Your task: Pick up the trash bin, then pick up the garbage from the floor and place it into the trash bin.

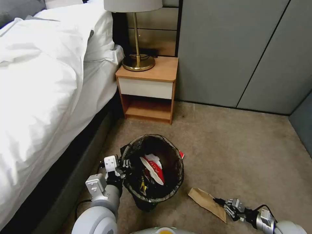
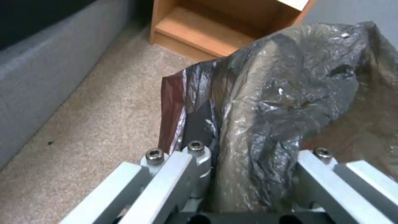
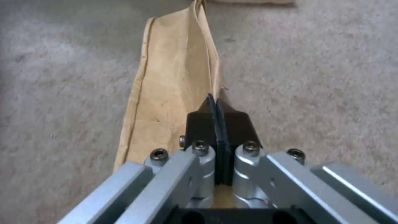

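The right end effector (image 1: 224,203) is pinching the near edge of the brown paper bag (image 1: 206,202) on the floor — its long side is pointing toward the trash bin (image 1: 152,169). The left end effector (image 1: 125,166) is gripping the bin's rim, just left of the bag.

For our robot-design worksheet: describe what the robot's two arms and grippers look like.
Both arms are rounded, silver-grey shells. The left gripper has white blocky mounts and a black cable at its wrist. The right gripper has silver bars with hex screws, black fingertips and a black cable loop.
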Robot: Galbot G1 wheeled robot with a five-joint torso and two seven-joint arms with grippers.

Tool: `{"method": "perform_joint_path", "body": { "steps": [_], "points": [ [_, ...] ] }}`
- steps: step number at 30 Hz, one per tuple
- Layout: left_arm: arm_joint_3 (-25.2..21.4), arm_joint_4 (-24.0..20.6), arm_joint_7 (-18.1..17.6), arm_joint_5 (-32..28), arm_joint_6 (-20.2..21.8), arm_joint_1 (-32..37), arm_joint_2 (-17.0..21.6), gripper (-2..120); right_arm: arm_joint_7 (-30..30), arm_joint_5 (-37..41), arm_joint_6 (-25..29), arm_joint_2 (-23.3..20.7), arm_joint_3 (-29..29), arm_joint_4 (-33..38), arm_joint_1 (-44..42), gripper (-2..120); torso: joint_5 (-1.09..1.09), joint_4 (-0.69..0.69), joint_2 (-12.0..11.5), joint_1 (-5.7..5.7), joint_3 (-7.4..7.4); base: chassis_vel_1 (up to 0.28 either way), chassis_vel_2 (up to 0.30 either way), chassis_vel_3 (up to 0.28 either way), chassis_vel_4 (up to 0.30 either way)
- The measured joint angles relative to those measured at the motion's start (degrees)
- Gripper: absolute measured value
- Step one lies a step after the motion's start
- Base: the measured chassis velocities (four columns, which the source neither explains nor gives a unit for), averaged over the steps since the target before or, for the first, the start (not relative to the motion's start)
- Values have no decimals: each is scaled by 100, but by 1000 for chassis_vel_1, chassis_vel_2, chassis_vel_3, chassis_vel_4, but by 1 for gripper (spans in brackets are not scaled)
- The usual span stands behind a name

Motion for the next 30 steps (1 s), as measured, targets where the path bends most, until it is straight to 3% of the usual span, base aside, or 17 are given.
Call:
{"method": "perform_joint_path", "body": {
  "steps": [9,13,22,30],
  "points": [
    [8,-4,0,-4,-1,-13,4,83,9,120,70,37,65,134,-94,0,0,-1,0,0,0,0,0,0,0],
    [9,-8,0,-4,-5,2,7,83,82,599,121,78,188,339,-150,0,0,0,0,0,0,0,0,0,0],
    [-1,2,-15,-40,-8,-41,35,83,642,1555,435,224,755,1399,-361,0,0,1,0,0,0,0,0,0,0],
    [-3,17,-22,-51,-8,-49,49,83,788,1687,497,251,976,1839,-423,0,0,0,0,0,0,0,0,0,0]
  ]
}}
